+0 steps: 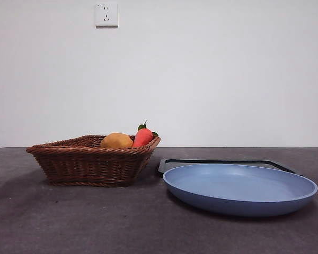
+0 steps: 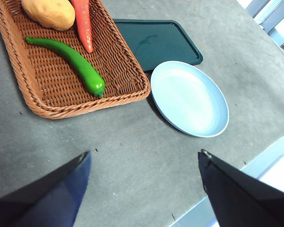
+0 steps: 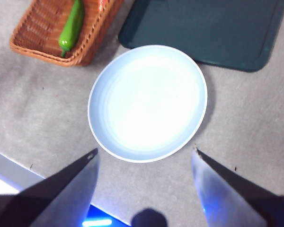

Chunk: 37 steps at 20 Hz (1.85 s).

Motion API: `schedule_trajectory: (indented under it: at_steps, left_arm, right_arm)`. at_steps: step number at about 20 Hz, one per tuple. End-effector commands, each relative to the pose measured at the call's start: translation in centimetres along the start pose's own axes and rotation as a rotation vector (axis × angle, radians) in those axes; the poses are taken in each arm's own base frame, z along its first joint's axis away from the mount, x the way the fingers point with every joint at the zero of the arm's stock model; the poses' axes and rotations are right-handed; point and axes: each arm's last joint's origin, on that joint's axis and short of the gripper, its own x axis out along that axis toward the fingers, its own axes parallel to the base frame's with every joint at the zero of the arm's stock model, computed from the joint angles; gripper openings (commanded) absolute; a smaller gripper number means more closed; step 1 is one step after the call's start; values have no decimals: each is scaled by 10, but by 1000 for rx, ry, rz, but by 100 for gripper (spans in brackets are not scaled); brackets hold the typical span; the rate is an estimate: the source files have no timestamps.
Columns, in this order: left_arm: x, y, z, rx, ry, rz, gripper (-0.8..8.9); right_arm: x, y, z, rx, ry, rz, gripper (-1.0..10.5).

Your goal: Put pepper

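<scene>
A: Start at the claws. Where are they?

B: The left gripper (image 2: pixel 144 163) hangs above bare table, jaws spread wide and empty, with the wicker basket (image 2: pixel 42 106) off ahead of it. The right gripper (image 3: pixel 144 158) is also wide open and empty, hovering just short of the blue plate (image 3: pixel 146 101).

A: And the pepper?

B: The pepper (image 2: pixel 71 59) lies flat on the basket floor, slightly curved, its blunt end near the basket's rim on the plate side. A potato (image 2: pixel 49 12) and a carrot (image 2: pixel 83 23) sit beyond it (the carrot's tip comes close to the pepper's middle but seems apart from it). From the front view the pepper is hidden behind the basket wall.

A: So nothing is started?

B: I'd judge not; the plate is bare, as is the dark green tray (image 2: pixel 158 42) behind it.

A: What could go wrong?

B: The pepper looks glossy and rounded, so a pinch off its middle may let it swivel or slip. A low approach could catch the basket's rim, or nudge the carrot.
</scene>
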Motion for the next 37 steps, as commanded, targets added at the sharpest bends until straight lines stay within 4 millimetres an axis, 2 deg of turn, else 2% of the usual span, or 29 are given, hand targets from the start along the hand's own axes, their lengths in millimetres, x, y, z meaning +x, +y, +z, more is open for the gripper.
schedule_trajectory:
  at_steps: [1,4,10,14,20,25,28,31,35,37]
  left_arm:
    - [-2,-2,3,13,-13,-8,400]
    - [-2,-2,3,13,-13,-8,400]
    - [-2,-2,3,13,-13,-8,400]
    - [-2,-2,3,13,-13,-8,400]
    - [-2,-2,3,13,-13,-8,400]
    - [-2,-2,3,12,-13,-7,400]
    - [-2,-2,3,12,-12,-8,400]
    - [-2,-2,3,12,-12,-5,400]
    - [-1,0,5,-15,-7,8,400]
    - [2,1,11,-25,4,30,400]
  right_arm:
    - [6,-3,8,13,14,0,338]
    - [28,-13,17,40,70,2,338]
    - [95,-43,34,125,205,3,337]
    - [139,-63,31,150,307,-39,336]
    - [183,-77,22,155,397,-24,297]
    - [202,-80,15,156,437,-15,259]
    - [205,-80,15,150,438,-11,155]
    - [205,-80,15,150,434,-8,4]
    - [203,-79,16,181,431,-14,5]
    - [195,-76,20,183,409,-15,5]
